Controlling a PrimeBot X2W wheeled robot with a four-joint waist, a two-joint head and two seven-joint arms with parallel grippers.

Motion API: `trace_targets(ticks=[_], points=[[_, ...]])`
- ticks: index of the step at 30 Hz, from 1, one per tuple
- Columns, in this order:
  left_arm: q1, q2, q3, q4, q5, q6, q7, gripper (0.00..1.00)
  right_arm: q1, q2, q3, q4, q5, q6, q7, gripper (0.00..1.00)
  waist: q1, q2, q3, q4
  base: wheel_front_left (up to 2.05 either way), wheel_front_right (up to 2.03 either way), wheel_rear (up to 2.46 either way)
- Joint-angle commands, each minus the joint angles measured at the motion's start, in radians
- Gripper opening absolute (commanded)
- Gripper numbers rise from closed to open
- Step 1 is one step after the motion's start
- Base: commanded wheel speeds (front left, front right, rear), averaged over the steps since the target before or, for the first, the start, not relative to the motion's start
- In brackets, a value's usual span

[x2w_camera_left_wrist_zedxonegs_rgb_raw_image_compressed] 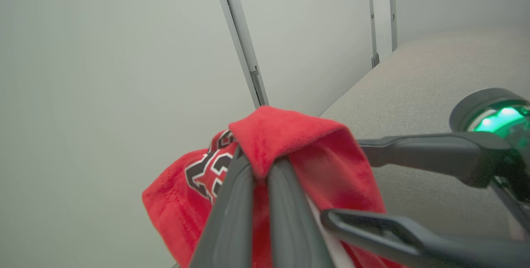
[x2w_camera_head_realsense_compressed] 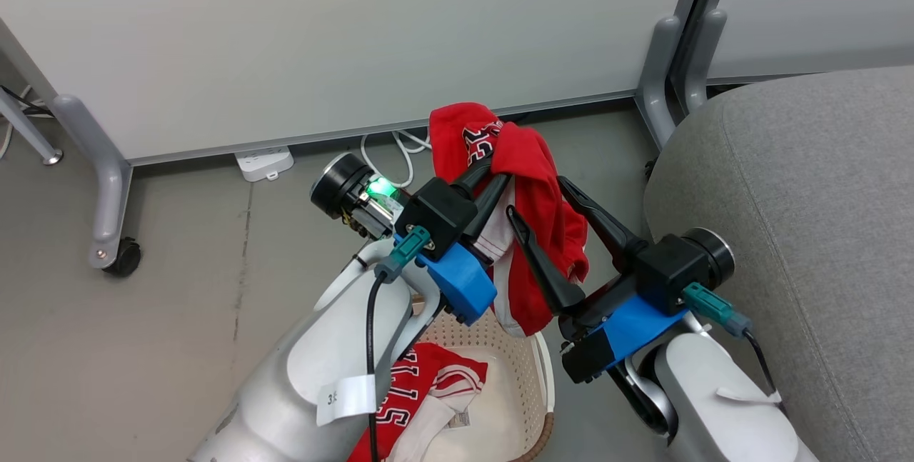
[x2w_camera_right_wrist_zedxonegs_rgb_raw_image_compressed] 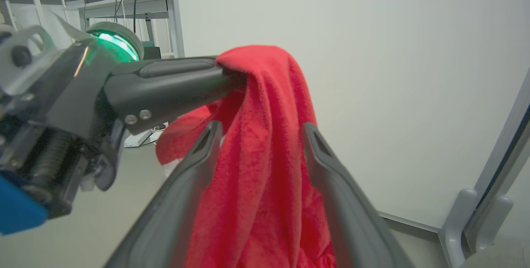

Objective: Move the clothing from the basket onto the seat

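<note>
Head camera looks steeply down from above at the floor (x2w_camera_head_realsense_compressed: 178,305). Each wrist camera peers along its own fingers (x2w_camera_left_wrist_zedxonegs_rgb_raw_image_compressed: 230,222), close up, facing the wall (x2w_camera_left_wrist_zedxonegs_rgb_raw_image_compressed: 103,52); all three share the red jersey (x2w_camera_head_realsense_compressed: 532,162).

Tips of the left gripper (x2w_camera_head_realsense_compressed: 491,171) are lost to you under a fold of the red soft-fabric lettered jersey (x2w_camera_head_realsense_compressed: 532,162) it clamps; the lettering is creased and unreadable. The pale left forearm (x2w_camera_head_realsense_compressed: 335,348) covers most of the cream perforated plastic basket (x2w_camera_head_realsense_compressed: 514,348); the bottom edge cuts the rest. The second red jersey (x2w_camera_head_realsense_compressed: 435,376) inside is half hidden, its small white tag (x2w_camera_head_realsense_compressed: 463,419) too small to read. The large grey fabric seat (x2w_camera_head_realsense_compressed: 807,219) runs off the right edge. In the right wrist view the hanging jersey's lower end leaves the frame.
</note>
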Motion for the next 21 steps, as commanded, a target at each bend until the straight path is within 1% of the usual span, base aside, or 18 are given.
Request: trace_targets(ticks=[1,7,10,12,21], points=[[-0.017,-0.001,-0.004,-0.003,-0.006,-0.005,-0.005,0.0,-0.029,0.001,0.014,0.027,-0.007,0.0,-0.003,1.0,0.0,-0.0001,0.006,0.002,0.0,0.0,0.0],[-0.032,-0.002,-0.02,-0.012,-0.015,-0.005,-0.005,0.0,-0.093,0.007,0.042,0.134,-0.02,0.0,-0.003,1.0,0.0,-0.0001,0.02,0.01,0.0,0.0,0.0],[-0.033,-0.002,-0.031,-0.018,-0.021,0.002,-0.005,0.0,-0.117,0.013,0.047,0.177,-0.019,0.0,-0.003,1.0,0.0,-0.0001,0.025,0.012,0.0,0.0,0.0],[-0.036,-0.002,-0.036,-0.02,-0.026,0.006,-0.005,0.0,-0.128,0.016,0.045,0.195,-0.011,0.0,-0.003,0.0,0.0,-0.0001,0.028,0.014,0.0,0.0,0.0],[-0.043,-0.002,-0.044,-0.013,-0.033,0.012,-0.005,0.0,-0.142,0.023,0.048,0.208,-0.003,0.0,-0.003,0.0,0.0,-0.0001,0.032,0.012,0.0,0.0,0.0]])
